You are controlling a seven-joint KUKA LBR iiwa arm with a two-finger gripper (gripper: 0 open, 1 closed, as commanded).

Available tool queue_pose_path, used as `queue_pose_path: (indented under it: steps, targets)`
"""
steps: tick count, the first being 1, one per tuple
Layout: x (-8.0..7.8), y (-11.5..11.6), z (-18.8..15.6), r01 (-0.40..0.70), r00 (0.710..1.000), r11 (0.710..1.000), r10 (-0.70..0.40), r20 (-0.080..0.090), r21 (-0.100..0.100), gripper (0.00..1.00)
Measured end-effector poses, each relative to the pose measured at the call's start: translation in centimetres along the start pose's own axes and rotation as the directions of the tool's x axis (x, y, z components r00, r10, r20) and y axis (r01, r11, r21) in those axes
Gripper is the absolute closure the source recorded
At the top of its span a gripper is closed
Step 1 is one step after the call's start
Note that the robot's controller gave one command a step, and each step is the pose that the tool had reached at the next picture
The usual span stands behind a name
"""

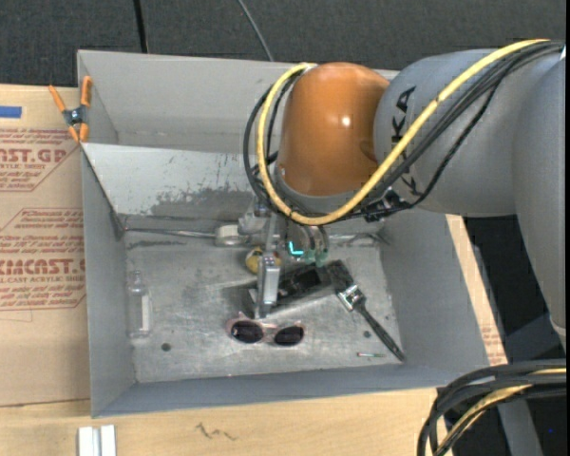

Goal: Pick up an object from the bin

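Not yet lifted: sunglasses [266, 332], flat on the bin [185, 283] floor by the middle of its front wall. Poised just behind them with the gripper [266, 302], low, beside a black tool [313, 279]; cannot tell how far open, nothing seen in it. Left to do: grasp and raise.

The arm [475, 131] runs off the right edge, and its orange cover [328, 131] hides the middle of the bin's [104, 283] back wall. A dark flat thing [315, 278] lies partly under the hand [266, 304], its kind unclear. The clear item [139, 304] by the left wall is perhaps a small bottle.
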State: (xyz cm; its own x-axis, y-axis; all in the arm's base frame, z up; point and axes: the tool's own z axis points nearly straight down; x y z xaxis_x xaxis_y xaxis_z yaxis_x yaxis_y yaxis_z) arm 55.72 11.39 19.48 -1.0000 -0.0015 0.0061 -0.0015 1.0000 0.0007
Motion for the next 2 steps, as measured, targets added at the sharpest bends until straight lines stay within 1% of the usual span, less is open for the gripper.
queue_pose_path:
  steps: [1,2]
  targets:
    - [-0.2,-0.1,-0.4,-0.001,1.000,1.000,0.001,0.008,-0.001,0.00]
    - [2.3,-1.8,4.0,0.133,0.991,0.991,-0.133,0.010,0.001,0.00]
